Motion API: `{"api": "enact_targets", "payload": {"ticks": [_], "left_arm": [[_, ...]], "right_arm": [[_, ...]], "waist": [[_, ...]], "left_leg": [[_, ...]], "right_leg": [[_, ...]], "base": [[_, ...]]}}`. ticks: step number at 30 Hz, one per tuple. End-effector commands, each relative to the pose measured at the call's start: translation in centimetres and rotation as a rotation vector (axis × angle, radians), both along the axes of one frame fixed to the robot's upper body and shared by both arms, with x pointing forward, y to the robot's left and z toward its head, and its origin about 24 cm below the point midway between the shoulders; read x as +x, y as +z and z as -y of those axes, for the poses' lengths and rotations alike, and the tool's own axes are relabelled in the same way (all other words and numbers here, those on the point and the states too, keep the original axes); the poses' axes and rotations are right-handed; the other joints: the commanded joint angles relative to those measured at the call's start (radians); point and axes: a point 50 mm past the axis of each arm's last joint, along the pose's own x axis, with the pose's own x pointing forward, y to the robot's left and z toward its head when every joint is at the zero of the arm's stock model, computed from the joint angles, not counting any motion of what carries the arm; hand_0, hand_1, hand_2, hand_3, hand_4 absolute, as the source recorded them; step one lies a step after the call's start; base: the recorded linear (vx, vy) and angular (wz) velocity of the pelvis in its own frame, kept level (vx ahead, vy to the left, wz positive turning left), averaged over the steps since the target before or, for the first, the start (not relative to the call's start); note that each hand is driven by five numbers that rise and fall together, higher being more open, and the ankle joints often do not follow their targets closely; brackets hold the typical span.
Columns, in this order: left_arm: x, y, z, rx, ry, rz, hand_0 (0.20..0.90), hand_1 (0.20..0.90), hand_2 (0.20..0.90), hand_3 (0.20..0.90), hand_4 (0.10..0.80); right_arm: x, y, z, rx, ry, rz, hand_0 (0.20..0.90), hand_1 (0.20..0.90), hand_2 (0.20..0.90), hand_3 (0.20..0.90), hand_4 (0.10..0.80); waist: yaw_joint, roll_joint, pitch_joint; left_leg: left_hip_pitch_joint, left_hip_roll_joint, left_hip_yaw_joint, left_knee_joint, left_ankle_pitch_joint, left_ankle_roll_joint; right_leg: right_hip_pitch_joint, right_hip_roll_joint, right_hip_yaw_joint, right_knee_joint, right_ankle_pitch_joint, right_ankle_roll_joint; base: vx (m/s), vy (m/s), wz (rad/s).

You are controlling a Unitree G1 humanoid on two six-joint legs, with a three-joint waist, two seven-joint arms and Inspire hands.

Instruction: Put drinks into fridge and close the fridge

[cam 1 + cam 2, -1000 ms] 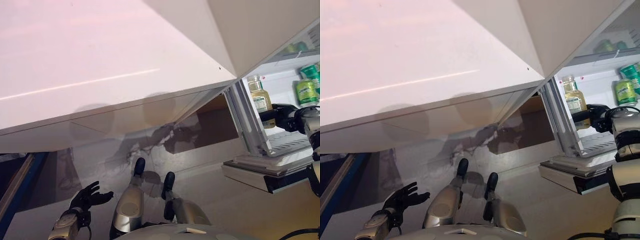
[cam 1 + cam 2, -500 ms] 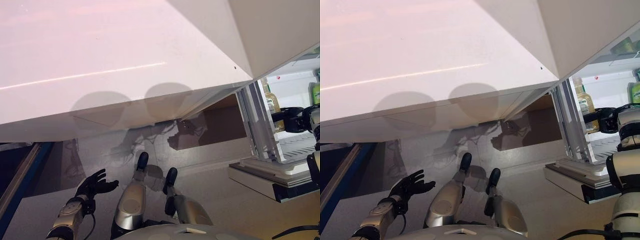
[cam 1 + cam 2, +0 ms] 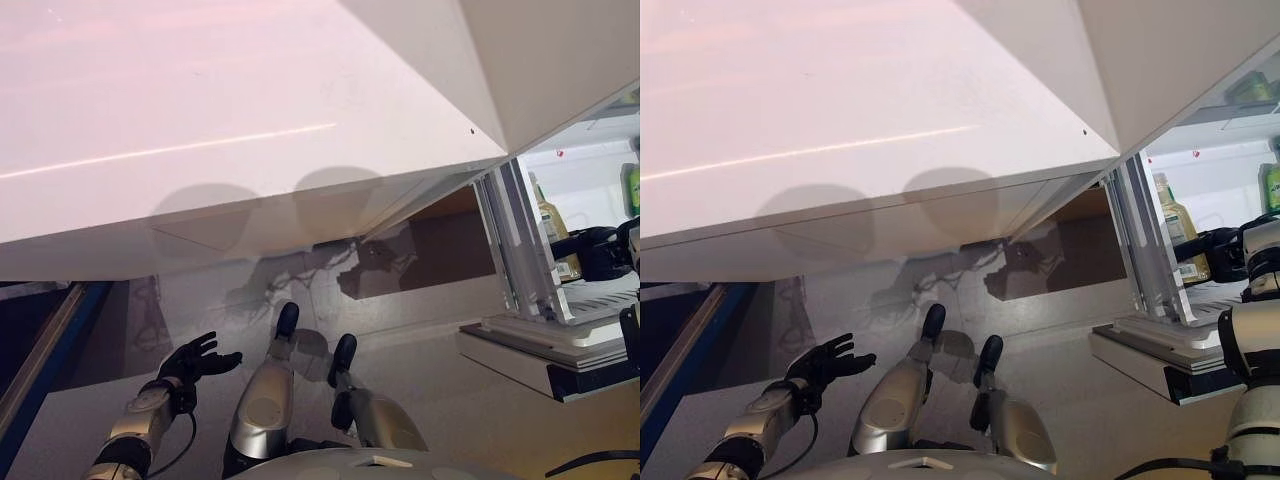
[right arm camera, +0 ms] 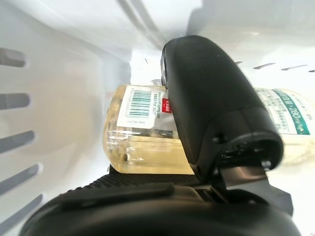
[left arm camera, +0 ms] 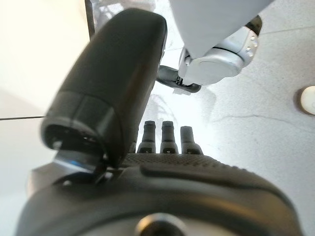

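My right robot hand [image 3: 1222, 249] is curled round the yellow drink bottle [image 4: 147, 140] inside the open fridge [image 3: 1160, 335]; release and door-closing remain; left robot hand [image 3: 196, 361] spread, idle

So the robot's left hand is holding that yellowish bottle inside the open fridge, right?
Not quite: it is the right robot hand that grips the yellowish bottle inside the open fridge, as the right wrist view shows. The left robot hand hangs open and empty, low down, away from the fridge.
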Motion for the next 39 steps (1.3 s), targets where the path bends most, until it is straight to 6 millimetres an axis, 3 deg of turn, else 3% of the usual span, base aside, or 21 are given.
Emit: {"api": "enact_targets", "payload": {"ticks": [1, 18, 21, 26, 31, 36, 39], "left_arm": [[-3.0, -0.2, -2.7, 0.071, 0.029, -0.091, 0.900, 0.900, 0.900, 0.900, 0.800], [-2.1, -0.5, -2.3, 0.067, 0.048, -0.100, 0.900, 0.900, 0.900, 0.900, 0.800], [-2.3, -0.7, -2.1, 0.064, 0.048, -0.109, 0.900, 0.900, 0.900, 0.900, 0.800], [-3.0, -1.3, -1.7, 0.042, 0.044, -0.142, 0.900, 0.900, 0.900, 0.900, 0.800], [-4.1, -2.5, -0.4, -0.010, 0.051, -0.177, 0.900, 0.900, 0.900, 0.900, 0.800], [-4.7, -3.3, 0.5, -0.049, 0.056, -0.190, 0.900, 0.900, 0.900, 0.900, 0.800], [-5.3, -3.7, 1.1, -0.069, 0.061, -0.196, 0.900, 0.900, 0.900, 0.900, 0.800]], "right_arm": [[0.2, 4.3, 1.0, -0.082, 0.017, 0.067, 0.900, 0.900, 0.900, 0.900, 0.800], [1.0, 5.6, 1.1, -0.164, -0.043, 0.190, 0.900, 0.900, 0.900, 0.900, 0.800], [1.1, 6.6, 1.4, -0.211, -0.074, 0.280, 0.900, 0.900, 0.900, 0.900, 0.800], [1.7, 9.0, 1.6, -0.311, -0.119, 0.518, 0.900, 0.900, 0.900, 0.900, 0.800], [2.8, 13.6, -1.1, -0.375, -0.132, 0.933, 0.900, 0.900, 0.900, 0.900, 0.800], [1.9, 16.6, -3.0, -0.450, -0.108, 1.224, 0.900, 0.900, 0.900, 0.900, 0.800], [0.1, 18.3, -4.5, -0.483, -0.084, 1.441, 0.900, 0.900, 0.900, 0.900, 0.800]], "waist": [[0.009, -0.020, -0.078], [-0.015, -0.020, -0.096], [-0.026, -0.017, -0.112], [-0.047, -0.011, -0.142], [-0.102, 0.009, -0.182], [-0.147, 0.038, -0.210], [-0.181, 0.060, -0.236]], "left_leg": [[-0.044, -0.026, -0.018, 0.036, -0.072, 0.006], [-0.018, -0.023, 0.003, 0.028, -0.076, 0.007], [0.001, -0.022, 0.013, 0.019, -0.078, 0.008], [0.029, -0.022, 0.022, 0.008, -0.081, 0.008], [0.058, -0.025, 0.038, -0.003, -0.089, 0.009], [0.078, -0.029, 0.053, -0.008, -0.101, 0.013], [0.094, -0.029, 0.066, -0.008, -0.111, 0.016]], "right_leg": [[-0.099, 0.015, -0.006, 0.072, 0.043, 0.024], [-0.085, 0.007, 0.004, 0.070, 0.045, 0.029], [-0.073, 0.006, 0.009, 0.067, 0.044, 0.031], [-0.059, 0.004, 0.015, 0.064, 0.043, 0.035], [-0.046, -0.002, 0.039, 0.057, 0.044, 0.044], [-0.039, -0.008, 0.058, 0.051, 0.040, 0.048], [-0.029, -0.012, 0.074, 0.044, 0.034, 0.051]], "base": [[-0.035, 0.046, 0.00], [-0.007, 0.007, -0.01], [-0.019, 0.060, -0.01], [0.004, 0.065, -0.02], [0.003, 0.091, -0.08], [-0.028, 0.104, -0.11], [-0.028, 0.085, -0.14]]}}
